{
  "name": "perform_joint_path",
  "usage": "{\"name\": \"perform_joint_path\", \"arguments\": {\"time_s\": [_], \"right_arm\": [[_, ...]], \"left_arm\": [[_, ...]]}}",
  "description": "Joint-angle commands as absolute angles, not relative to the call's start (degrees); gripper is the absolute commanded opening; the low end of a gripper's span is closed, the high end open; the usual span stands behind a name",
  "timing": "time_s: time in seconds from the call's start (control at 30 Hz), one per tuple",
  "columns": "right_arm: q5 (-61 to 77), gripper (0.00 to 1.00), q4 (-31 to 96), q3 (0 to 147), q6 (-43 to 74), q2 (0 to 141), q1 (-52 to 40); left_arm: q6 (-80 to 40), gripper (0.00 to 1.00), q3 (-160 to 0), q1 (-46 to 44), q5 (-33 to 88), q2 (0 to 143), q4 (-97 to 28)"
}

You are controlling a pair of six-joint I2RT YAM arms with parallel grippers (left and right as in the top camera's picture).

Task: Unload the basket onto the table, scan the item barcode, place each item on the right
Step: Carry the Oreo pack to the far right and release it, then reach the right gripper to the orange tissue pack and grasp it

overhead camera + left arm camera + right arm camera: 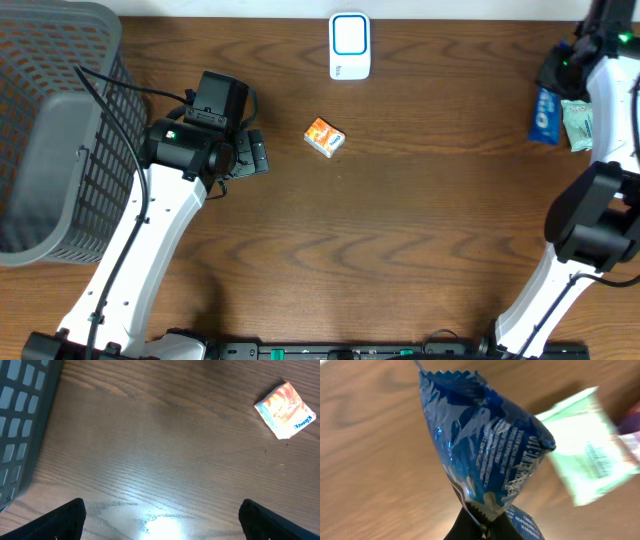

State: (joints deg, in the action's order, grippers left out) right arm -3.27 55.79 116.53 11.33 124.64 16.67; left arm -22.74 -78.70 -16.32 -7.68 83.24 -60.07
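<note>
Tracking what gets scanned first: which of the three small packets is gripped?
The blue packet, pinched at its seam by the right gripper; the orange tissue pack and pale green packet lie free on the table.

I note a grey mesh basket (50, 130) at the left edge of the wooden table (400, 250), an orange tissue pack (324, 137) lying flat mid-table, and a pale green packet (578, 125) far right.
</note>
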Motion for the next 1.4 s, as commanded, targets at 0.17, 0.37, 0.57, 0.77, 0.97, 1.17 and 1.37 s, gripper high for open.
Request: {"name": "perform_joint_path", "arguments": {"time_s": [0.17,0.37,0.57,0.77,0.97,1.17,1.37], "right_arm": [[-16.7,0.36,52.4,110.0,4.2,122.6,21.7],[-13.6,0.7,53.4,108.2,7.2,122.6,23.4],[8.0,0.73,55.2,108.2,7.2,122.6,20.4],[26.8,0.85,59.5,108.2,7.2,122.6,12.7],[27.6,0.94,56.9,103.6,7.2,122.6,-1.7],[27.0,0.88,43.2,96.1,8.5,122.6,-15.7],[17.7,0.86,31.8,93.2,15.9,122.6,-23.5]], "left_arm": [[-23.0,0.98,-79.0,-16.1,-8.2,83.2,-60.3],[-23.0,0.98,-79.0,-16.1,-8.2,83.2,-60.3],[-23.0,0.98,-79.0,-16.1,-8.2,83.2,-60.3],[-23.0,0.98,-79.0,-16.1,-8.2,83.2,-60.3],[-23.0,0.98,-79.0,-16.1,-8.2,83.2,-60.3],[-23.0,0.98,-79.0,-16.1,-8.2,83.2,-60.3],[-23.0,0.98,-79.0,-16.1,-8.2,83.2,-60.3]]}}
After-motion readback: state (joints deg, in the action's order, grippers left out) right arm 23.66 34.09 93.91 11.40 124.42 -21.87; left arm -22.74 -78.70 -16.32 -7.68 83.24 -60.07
